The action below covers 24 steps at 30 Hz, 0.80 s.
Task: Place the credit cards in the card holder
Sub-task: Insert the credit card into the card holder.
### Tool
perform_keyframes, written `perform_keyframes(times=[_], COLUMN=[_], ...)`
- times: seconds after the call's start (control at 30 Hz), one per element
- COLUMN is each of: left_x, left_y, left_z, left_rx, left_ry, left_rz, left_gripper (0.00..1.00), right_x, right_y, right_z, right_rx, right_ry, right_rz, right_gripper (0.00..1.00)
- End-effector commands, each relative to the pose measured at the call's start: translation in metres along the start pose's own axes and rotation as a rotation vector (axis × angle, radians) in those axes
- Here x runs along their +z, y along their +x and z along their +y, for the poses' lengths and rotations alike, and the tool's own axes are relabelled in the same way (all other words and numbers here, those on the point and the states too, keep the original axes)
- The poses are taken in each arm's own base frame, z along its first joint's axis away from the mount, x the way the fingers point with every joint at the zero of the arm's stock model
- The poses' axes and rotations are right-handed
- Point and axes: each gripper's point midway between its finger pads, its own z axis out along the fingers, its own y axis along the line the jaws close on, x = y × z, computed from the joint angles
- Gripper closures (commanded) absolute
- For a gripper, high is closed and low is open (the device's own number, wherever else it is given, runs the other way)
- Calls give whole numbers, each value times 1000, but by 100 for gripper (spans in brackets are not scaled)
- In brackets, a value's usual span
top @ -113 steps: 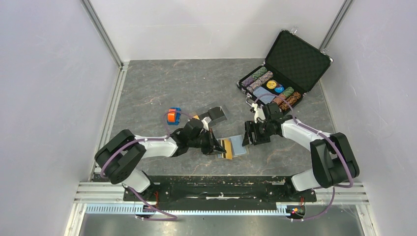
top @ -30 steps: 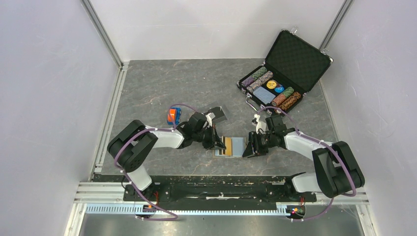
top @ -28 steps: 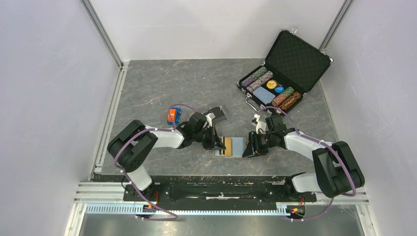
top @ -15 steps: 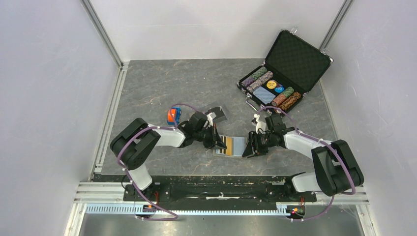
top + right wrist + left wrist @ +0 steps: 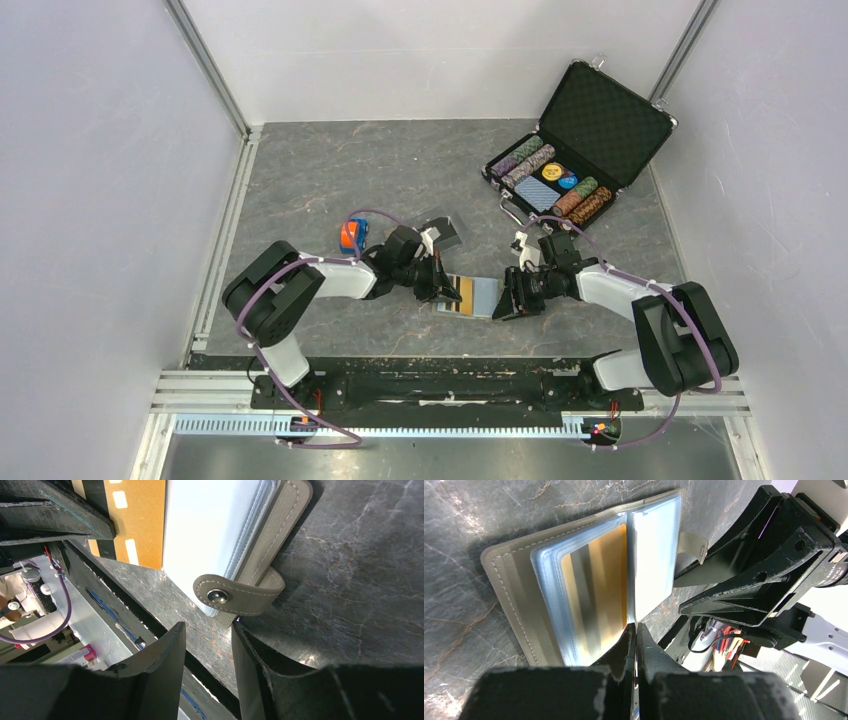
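Left gripper: clenched tight, both fingers pressed together with no gap. Its tips touch the edge of the orange card, right by the fold of the card holder. The card is pinched between them.
Right gripper: its jaws stand partly apart and grasp nothing. It sits low at the right side of the card holder, and the strap ends just in front of the gap.
Card holder: it lies open and flat on the worktop, close to the near edge and about halfway between the left and right edges. The two grippers are on either side of it. It is grey outside, with pale blue see-through pockets inside.
Orange card: it stands on edge in the left gripper, at the fold of the holder. From the left wrist it is seen edge-on, with its reflection in a shiny clear pocket. From the right wrist a black stripe shows along one side.
Strap: grey, curling out from the holder's right side, with a round metal snap on it.
Black case: it stands in the far right corner with its lid up and has rows of poker chips inside.
Orange and blue thing: small, just beyond the left arm, towards the left edge.
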Motion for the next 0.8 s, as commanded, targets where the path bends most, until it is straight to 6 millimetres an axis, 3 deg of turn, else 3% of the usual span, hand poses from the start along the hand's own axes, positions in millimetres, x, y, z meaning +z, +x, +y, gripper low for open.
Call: perform_keyframes(times=[0.0, 0.77], left_x=[-4, 17], left_y=[-12, -7], left_z=[-17, -10], left_rx=[57, 31], left_ry=[33, 66], left_rz=[-39, 24], left_gripper=[98, 98], right_x=[2, 2], right_y=[-4, -3], right_z=[-10, -11], right_rx=[-19, -20], right_ry=[56, 57], right_rz=[-5, -3], right_gripper=[58, 58])
